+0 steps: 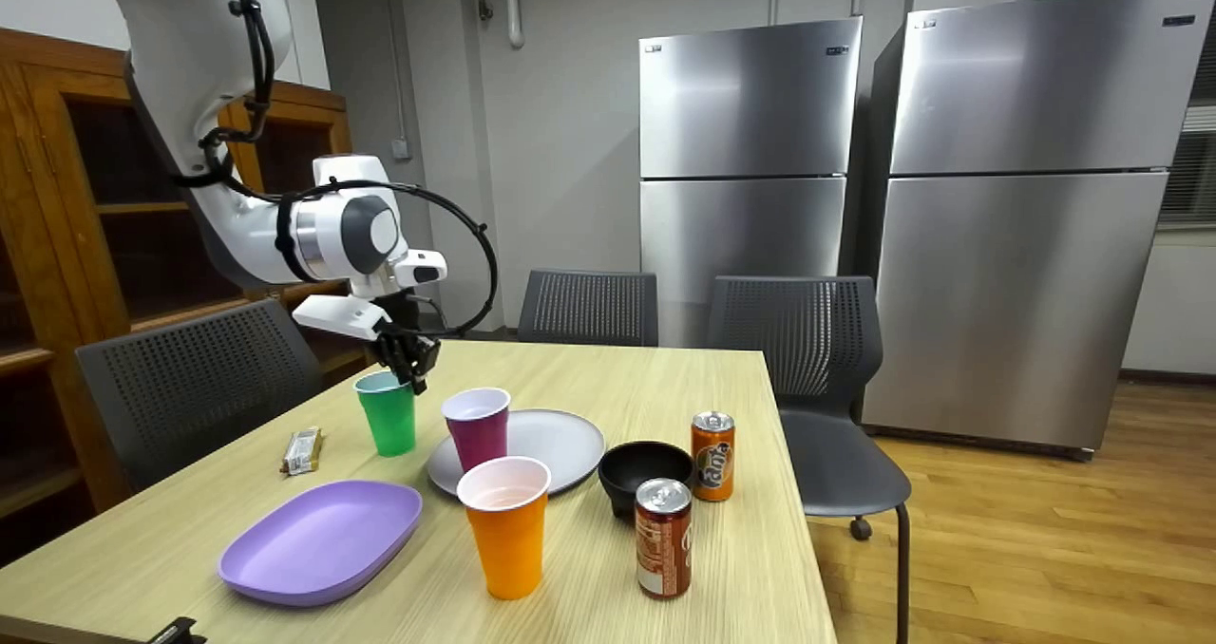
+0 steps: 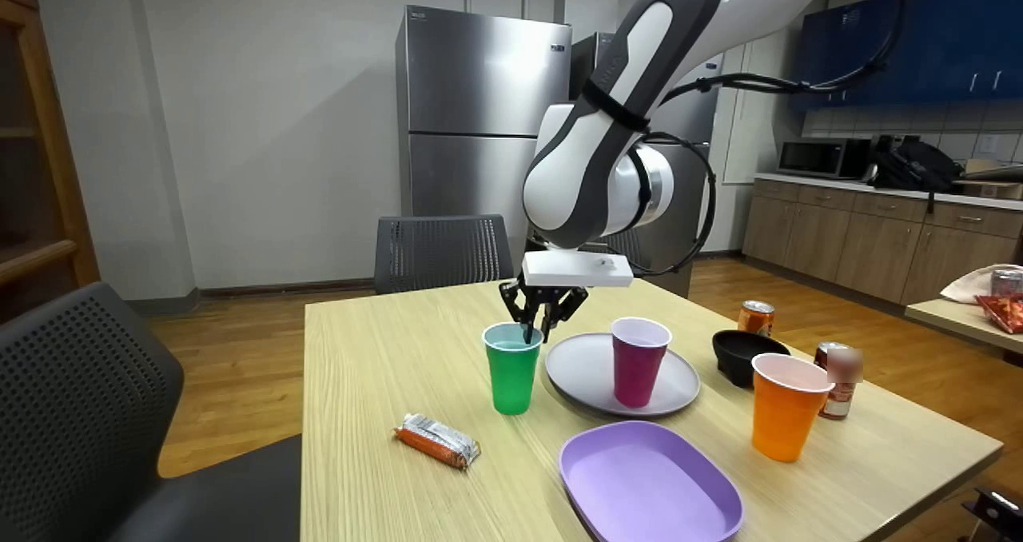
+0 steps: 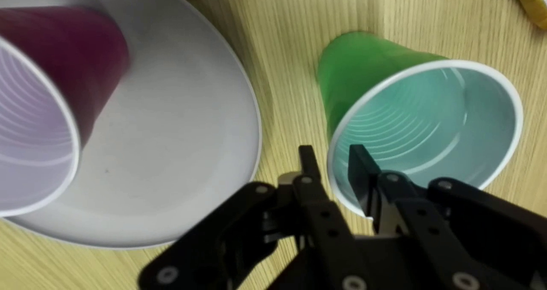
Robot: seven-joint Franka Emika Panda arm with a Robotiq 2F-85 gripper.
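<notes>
A green cup (image 1: 389,427) stands upright on the table in both exterior views. In the wrist view, my gripper (image 3: 332,153) straddles the rim of this green cup (image 3: 359,72): one finger reaches inside, the other stays outside. A narrow gap remains between the fingers, and the rim passes through it with space visible on either side. Beside it, a dark magenta cup (image 2: 637,374) stands on a grey plate (image 2: 579,362). The outer finger (image 3: 308,161) hangs over the table between the plate and the green cup.
A purple plate (image 1: 323,539) and an orange cup (image 1: 513,554) stand nearer that camera. A black bowl (image 1: 632,468), an orange can (image 1: 712,459) and a brown can (image 1: 663,544) are grouped near the table's side edge. A wrapped bar (image 2: 438,440) lies near the green cup.
</notes>
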